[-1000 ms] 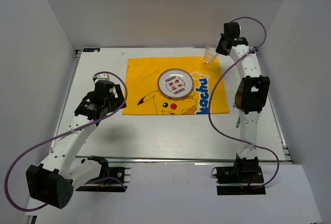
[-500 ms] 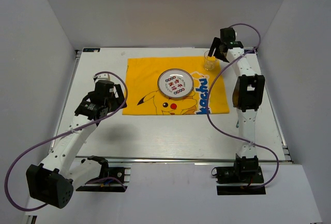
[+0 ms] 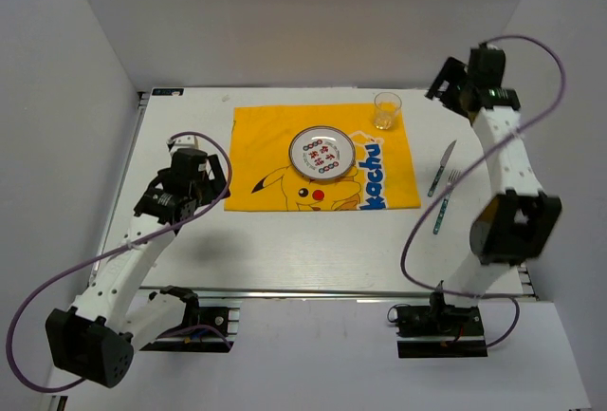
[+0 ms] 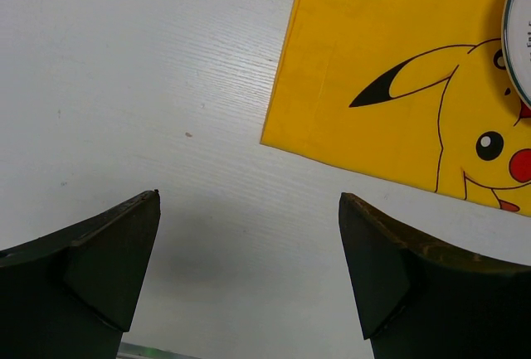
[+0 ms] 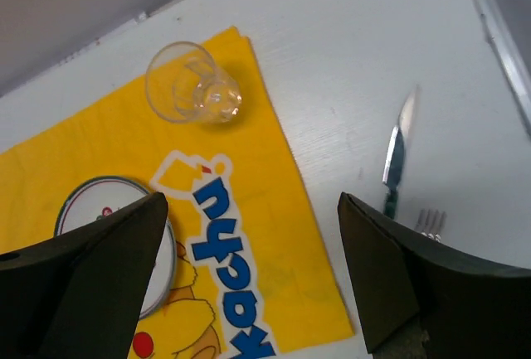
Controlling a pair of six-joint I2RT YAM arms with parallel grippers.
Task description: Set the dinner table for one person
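I am holding my left pincer (image 4: 249, 210) over the dinner table (image 3: 285, 240) towards its left edge, jaws spread wide apart, with only bare white planking showing between them and the left border of the yellow Pikachu cloth (image 3: 275, 159) lying just beyond. I am hanging my right pincer (image 5: 253, 210) high over the far right corner, and it too is gaping open and gripping nothing. The table itself is lying flat under both of my arms, with a metal rail running along its near edge. The cloth is lying across the middle of the far half. A round patterned plate (image 3: 322, 153) is sitting on it at the middle, and a clear drinking glass (image 3: 386, 110) is standing upright on the cloth's far right corner. Towards the right edge, on bare table apart from the cloth, a knife (image 3: 442, 166) and a fork (image 3: 445, 204) with teal handles are lying just beside each other, the fork being the nearer to my bases.
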